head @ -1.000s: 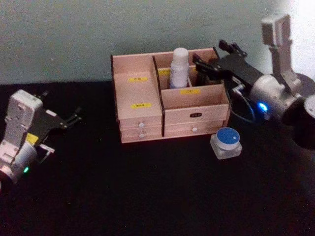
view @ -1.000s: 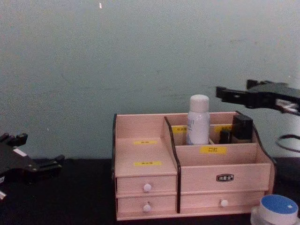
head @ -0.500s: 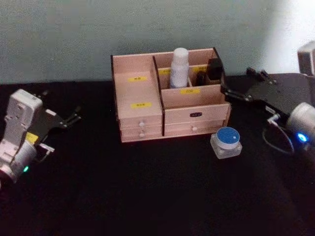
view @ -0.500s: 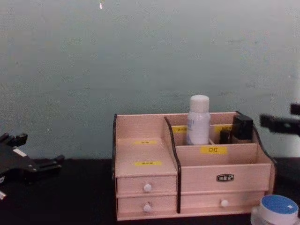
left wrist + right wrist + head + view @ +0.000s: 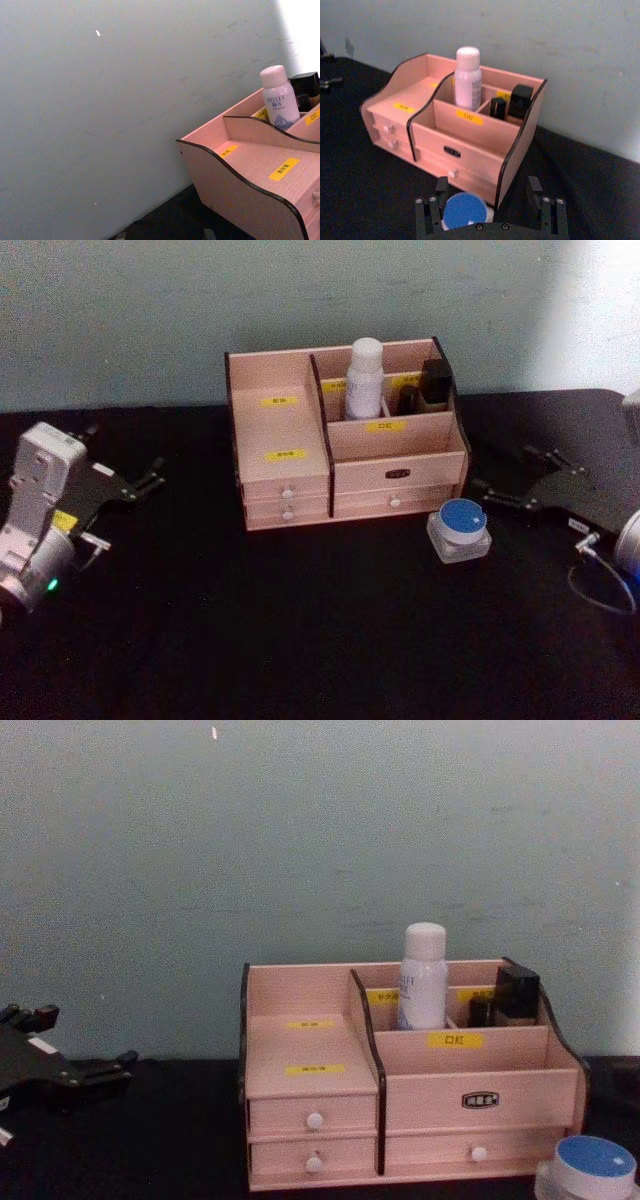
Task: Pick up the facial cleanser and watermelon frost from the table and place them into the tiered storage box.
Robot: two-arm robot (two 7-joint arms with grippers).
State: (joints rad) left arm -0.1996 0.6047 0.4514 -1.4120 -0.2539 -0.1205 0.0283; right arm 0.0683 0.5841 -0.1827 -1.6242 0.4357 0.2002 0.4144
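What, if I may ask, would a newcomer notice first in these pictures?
The pink box stands centre, the white cleanser upright in a rear compartment. The blue-lidded jar sits by its front right corner, the open right gripper beside it; the left gripper rests far left.

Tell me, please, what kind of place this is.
Probably a robot test bench: a black table against a bare wall, a tiered storage box holding the facial cleanser, the watermelon frost before it, the right claw open near that jar, the left claw parked at the table's left.
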